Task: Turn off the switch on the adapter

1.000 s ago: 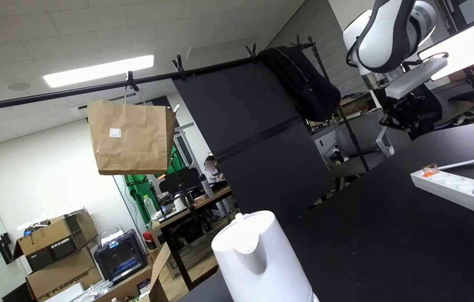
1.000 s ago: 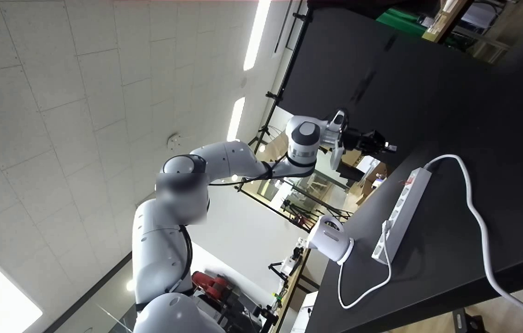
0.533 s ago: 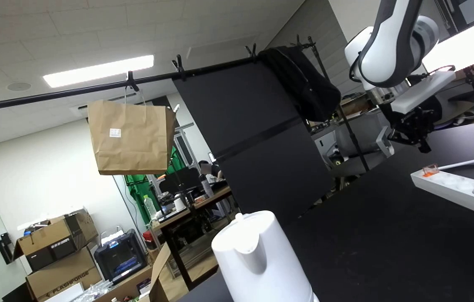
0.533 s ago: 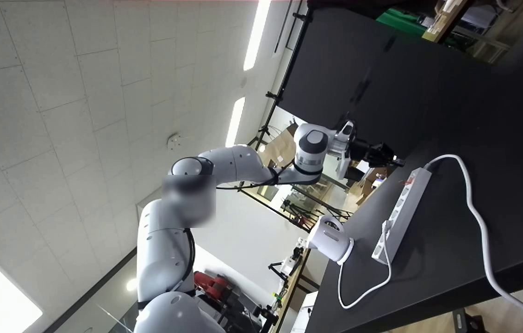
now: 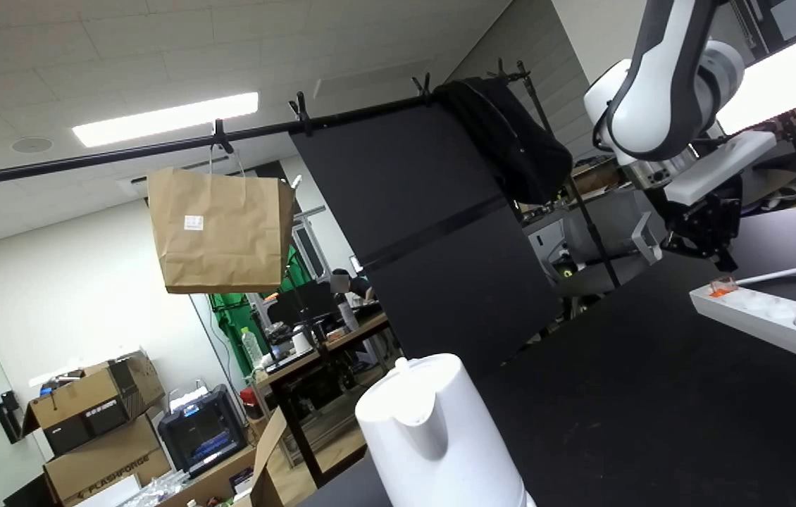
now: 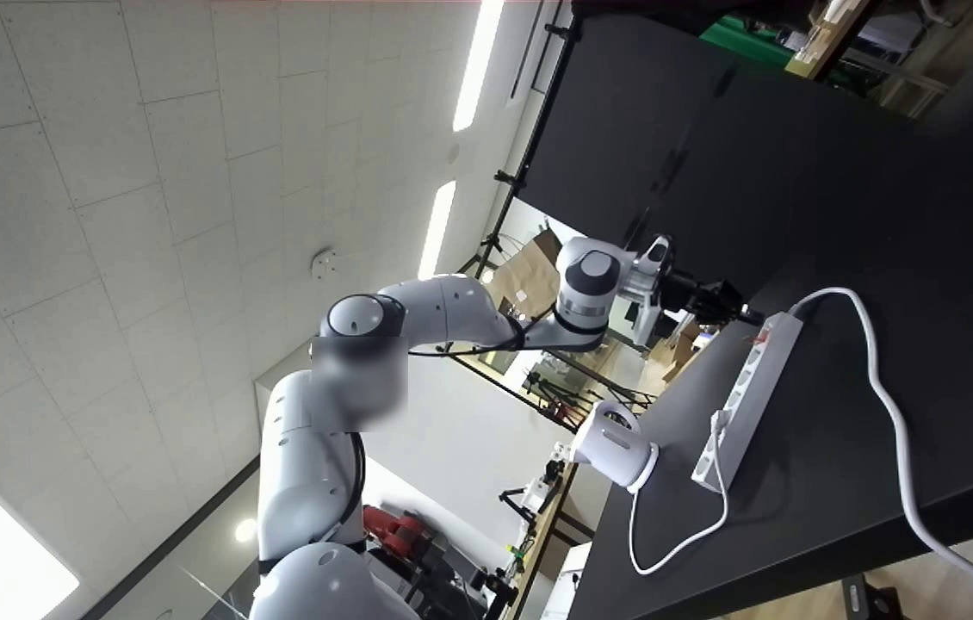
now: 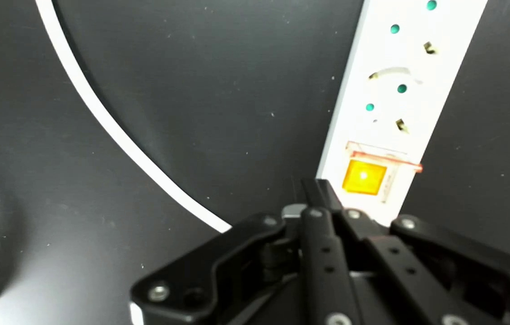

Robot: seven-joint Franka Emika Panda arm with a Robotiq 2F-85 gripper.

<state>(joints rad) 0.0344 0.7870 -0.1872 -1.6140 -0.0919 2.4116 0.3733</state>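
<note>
The gripper, pressed together with nothing between, hangs near the glowing switch at one end of the adapter, which lies flat on the black table. The adapter looks like stiff, light plastic that might skid under a sideways nudge, and its upright clear flap may prove brittle. No grasp seems called for: a straight push down, square on the switch, should serve.

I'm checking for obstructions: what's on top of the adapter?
The adapter carries an orange switch, a clear, red-edged guard beside it, sockets, and a white plug. The plug hides the socket beneath; in the wrist view, the gripper covers part of the switch end.
</note>
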